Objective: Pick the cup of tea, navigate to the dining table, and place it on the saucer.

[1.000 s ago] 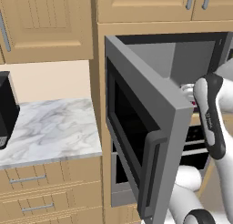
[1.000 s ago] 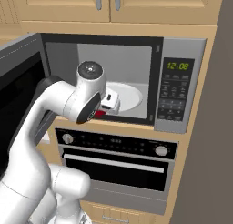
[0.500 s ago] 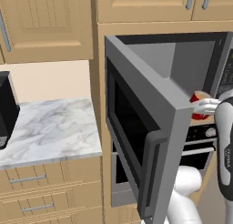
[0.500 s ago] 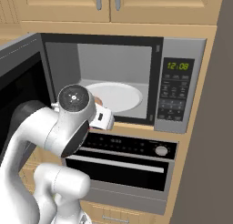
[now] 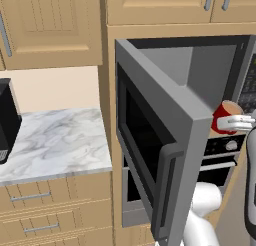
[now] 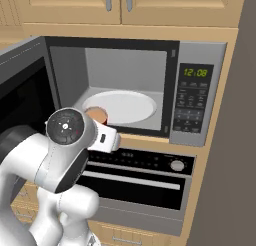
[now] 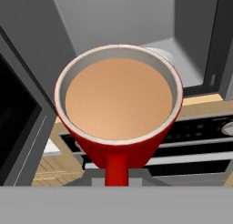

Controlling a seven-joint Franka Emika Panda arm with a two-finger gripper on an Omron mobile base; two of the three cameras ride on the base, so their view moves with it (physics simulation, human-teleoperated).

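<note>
One red cup of tea, upright, clamped by its handle in the gripper. Held just outside the open microwave, above the oven.

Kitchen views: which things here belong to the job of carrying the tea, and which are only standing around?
Belong to the job:
- small red mug of brown tea
- pincer, shut on the mug

Only standing around:
- open grey microwave with white turntable plate
- black oven
- white marble counter
- wooden cabinets
</note>
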